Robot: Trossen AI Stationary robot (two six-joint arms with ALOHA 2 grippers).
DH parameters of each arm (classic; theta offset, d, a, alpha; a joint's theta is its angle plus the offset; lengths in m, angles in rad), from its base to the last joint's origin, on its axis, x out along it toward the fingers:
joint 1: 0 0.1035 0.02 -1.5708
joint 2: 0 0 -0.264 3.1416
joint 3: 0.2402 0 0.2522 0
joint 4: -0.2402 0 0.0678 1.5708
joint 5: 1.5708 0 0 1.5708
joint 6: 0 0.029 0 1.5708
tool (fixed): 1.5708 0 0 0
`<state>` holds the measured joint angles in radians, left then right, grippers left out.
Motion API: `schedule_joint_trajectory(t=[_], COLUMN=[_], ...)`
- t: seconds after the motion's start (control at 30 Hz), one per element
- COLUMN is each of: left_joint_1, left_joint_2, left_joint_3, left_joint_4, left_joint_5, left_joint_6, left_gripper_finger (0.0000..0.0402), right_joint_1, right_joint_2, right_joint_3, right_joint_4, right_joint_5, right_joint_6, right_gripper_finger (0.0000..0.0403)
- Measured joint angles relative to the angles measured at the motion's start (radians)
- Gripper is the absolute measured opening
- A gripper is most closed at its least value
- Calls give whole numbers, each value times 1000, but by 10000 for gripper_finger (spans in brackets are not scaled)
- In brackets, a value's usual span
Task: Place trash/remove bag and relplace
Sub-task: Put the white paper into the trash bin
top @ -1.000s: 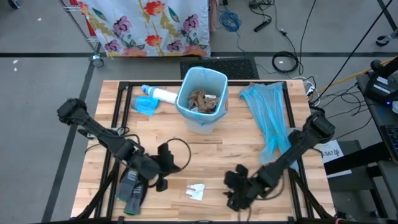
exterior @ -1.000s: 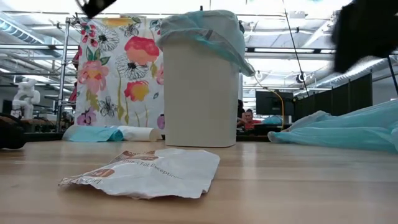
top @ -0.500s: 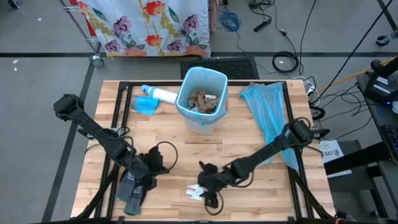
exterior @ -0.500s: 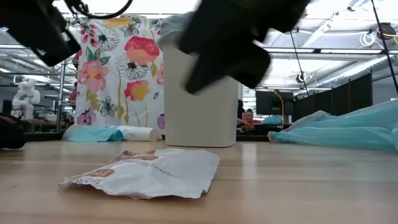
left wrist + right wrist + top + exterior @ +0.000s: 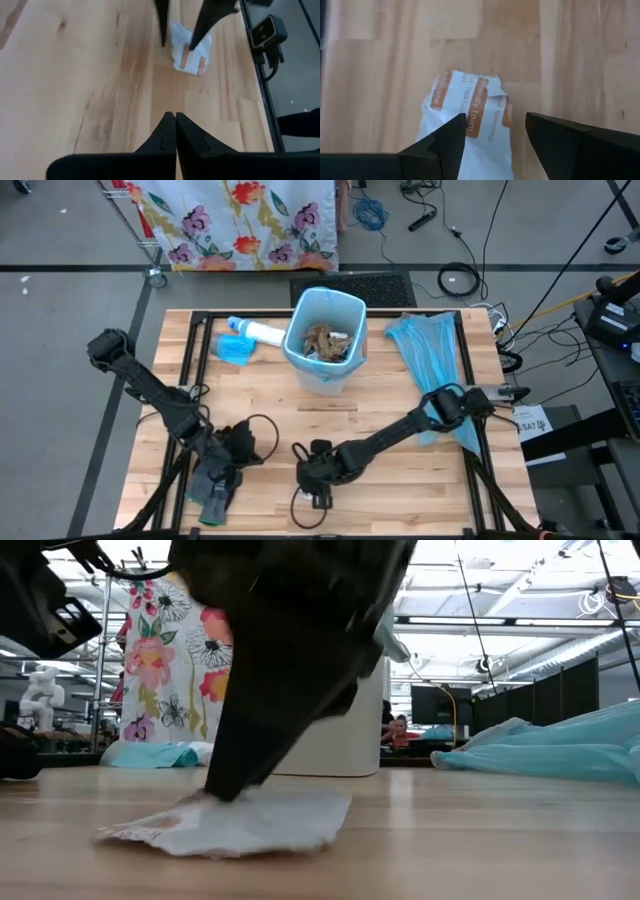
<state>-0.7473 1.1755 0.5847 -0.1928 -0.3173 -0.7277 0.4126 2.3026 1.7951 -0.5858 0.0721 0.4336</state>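
One white wrapper (image 5: 470, 120) lies on the counter (image 5: 400, 380) near edge, the right gripper (image 5: 495, 132) fingers spread astride it, half hiding it; left gripper (image 5: 175, 125) fingers clenched empty.

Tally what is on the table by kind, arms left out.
White bin with blue liner: 1
Loose blue bags: 1 pile, count unclear
White wrapper with brown print: 1
White tube-shaped bottle: 1
Small blue item beside the bottle: 1
Dark grey gloves: 1 bundle
Total: 6
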Motion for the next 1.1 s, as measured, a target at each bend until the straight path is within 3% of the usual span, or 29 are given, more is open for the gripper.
schedule_joint_trajectory(t=[0.2,0.3,0.4,0.43,0.63,0.87,1.1], left_joint_1=[-17,-22,-21,-21,-20,-11,-11], left_joint_2=[0,0,0,0,0,0,0], left_joint_3=[-1,-1,-1,-1,-1,-1,-1], left_joint_4=[-4,-7,-7,-8,-14,-56,-56], left_joint_5=[8,10,29,29,49,52,53], left_joint_6=[2,19,59,69,114,128,132], left_gripper_finger=[0,0,0,0,0,0,0], right_joint_1=[-7,-12,-14,-16,-40,-52,-50], right_joint_2=[74,87,87,87,66,-16,-98], right_joint_3=[33,32,30,30,29,19,21], right_joint_4=[1,0,25,31,-5,-73,-189], right_joint_5=[-38,-56,-45,-42,-46,50,52], right_joint_6=[146,256,278,281,367,369,341], right_gripper_finger=[183,122,30,16,1,0,0])
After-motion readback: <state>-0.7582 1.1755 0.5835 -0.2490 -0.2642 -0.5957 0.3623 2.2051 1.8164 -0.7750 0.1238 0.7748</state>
